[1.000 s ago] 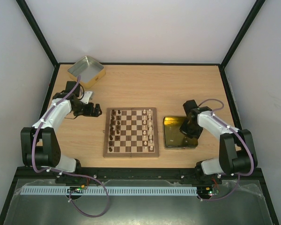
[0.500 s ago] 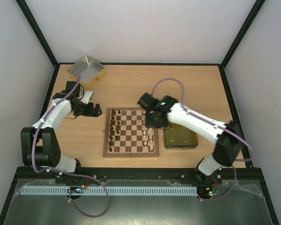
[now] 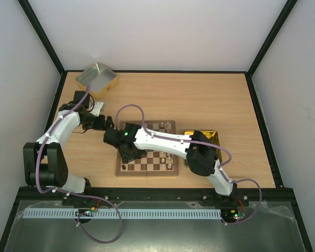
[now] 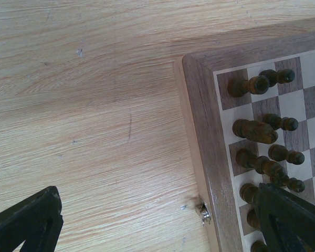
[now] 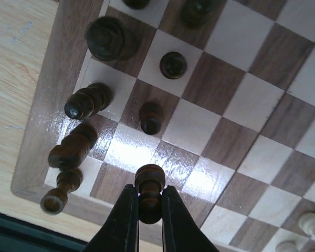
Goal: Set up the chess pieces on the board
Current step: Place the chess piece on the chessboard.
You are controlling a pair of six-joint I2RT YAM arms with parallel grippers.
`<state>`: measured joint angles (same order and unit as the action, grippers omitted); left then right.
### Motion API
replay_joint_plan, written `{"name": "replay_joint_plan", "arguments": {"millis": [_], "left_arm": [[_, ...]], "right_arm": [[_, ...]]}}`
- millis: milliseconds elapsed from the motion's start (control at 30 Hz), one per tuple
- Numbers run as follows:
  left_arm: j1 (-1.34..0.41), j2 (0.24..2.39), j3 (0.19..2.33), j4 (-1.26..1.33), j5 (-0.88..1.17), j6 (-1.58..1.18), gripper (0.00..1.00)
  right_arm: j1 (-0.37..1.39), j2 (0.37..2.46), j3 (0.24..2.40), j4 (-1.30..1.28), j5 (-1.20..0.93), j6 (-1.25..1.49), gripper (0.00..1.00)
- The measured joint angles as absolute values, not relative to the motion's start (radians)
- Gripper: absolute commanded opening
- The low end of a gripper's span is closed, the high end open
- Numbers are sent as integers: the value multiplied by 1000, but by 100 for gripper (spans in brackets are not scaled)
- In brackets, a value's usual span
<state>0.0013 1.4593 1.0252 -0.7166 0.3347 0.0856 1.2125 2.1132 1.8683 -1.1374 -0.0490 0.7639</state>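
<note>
The board lies mid-table with dark chess pieces along its left columns and cream pieces along its right edge. My right arm reaches across it; the right gripper hangs over the near left part. In the right wrist view that gripper is shut on a dark pawn, held just above the squares near the board's corner, beside standing dark pieces. My left gripper is open and empty over the table just left of the board's far left corner, with dark pieces in sight.
A silver tin sits at the far left corner. A yellow-gold tin lies right of the board, partly under my right arm. A small metal clasp sticks out of the board's left rim.
My right arm has swung from the yellow-gold tin leftward across the board to its near left part, carrying the dark pawn. The left arm has not moved.
</note>
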Motion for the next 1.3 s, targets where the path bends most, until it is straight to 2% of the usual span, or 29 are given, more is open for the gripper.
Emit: {"name": "replay_joint_plan", "arguments": {"millis": [267, 1300], "left_arm": [[1, 1456, 1025, -716, 332, 86, 100], [1, 1452, 1025, -716, 331, 86, 100]], "right_arm": [[1218, 2181, 1878, -1143, -54, 710, 5], [1218, 2223, 1911, -1120, -127, 661, 7]]}}
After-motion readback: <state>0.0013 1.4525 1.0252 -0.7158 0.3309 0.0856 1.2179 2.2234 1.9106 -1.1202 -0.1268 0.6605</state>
